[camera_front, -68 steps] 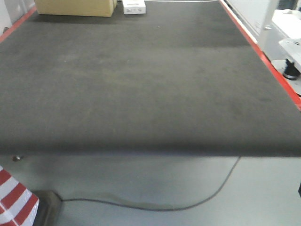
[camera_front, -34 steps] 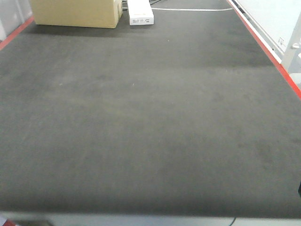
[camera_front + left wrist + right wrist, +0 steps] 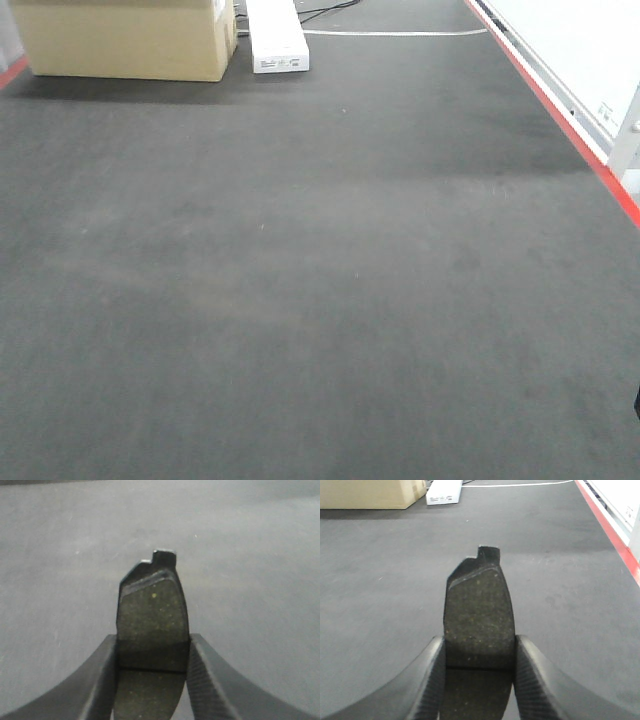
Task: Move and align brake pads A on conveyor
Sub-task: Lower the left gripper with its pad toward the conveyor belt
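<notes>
In the left wrist view my left gripper [image 3: 153,652] is shut on a brake pad [image 3: 152,612], its speckled grey-brown face up, centre groove at the fingers, dark backing tab pointing away. In the right wrist view my right gripper [image 3: 479,652] is shut on a second brake pad [image 3: 479,612], held the same way. Both pads hang above the charcoal conveyor [image 3: 320,280] with its red edge stripe [image 3: 560,120]. Neither gripper nor pad shows in the front view, where the belt surface is bare.
A cardboard box [image 3: 125,38] and a white oblong box [image 3: 276,38] stand at the belt's far left end, with a white cable [image 3: 400,33] beside them. A white frame [image 3: 625,140] runs along the right edge.
The front view has advanced over the belt: the floor, the cable on it and the belt's near edge have left the frame, and the boxes at the far end look larger.
</notes>
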`<state>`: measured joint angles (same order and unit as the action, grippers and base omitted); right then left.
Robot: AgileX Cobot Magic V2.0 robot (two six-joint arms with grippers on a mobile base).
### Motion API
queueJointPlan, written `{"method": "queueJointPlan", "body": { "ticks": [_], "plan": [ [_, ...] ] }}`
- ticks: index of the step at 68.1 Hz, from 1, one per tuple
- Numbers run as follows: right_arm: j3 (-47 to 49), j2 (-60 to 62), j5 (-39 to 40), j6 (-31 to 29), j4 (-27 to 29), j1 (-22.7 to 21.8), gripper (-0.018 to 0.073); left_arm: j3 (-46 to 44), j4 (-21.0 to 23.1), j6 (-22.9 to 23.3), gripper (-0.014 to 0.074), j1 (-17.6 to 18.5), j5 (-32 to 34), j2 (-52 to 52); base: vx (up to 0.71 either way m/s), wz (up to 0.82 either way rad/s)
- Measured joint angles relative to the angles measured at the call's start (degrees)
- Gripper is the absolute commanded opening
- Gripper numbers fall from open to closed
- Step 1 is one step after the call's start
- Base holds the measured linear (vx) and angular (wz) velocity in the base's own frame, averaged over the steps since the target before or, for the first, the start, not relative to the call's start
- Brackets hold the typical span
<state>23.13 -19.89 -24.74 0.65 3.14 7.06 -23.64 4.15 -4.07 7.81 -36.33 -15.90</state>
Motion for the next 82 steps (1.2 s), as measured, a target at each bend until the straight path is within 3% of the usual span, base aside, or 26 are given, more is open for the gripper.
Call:
{"method": "queueJointPlan", "body": {
  "ticks": [82],
  "plan": [
    [0.0, 0.0, 0.0, 0.0, 0.0, 0.0, -0.0007, 0.0, 0.0, 0.0, -0.0006, 0.0, 0.0, 0.0, 0.05, 0.01]
  ]
}}
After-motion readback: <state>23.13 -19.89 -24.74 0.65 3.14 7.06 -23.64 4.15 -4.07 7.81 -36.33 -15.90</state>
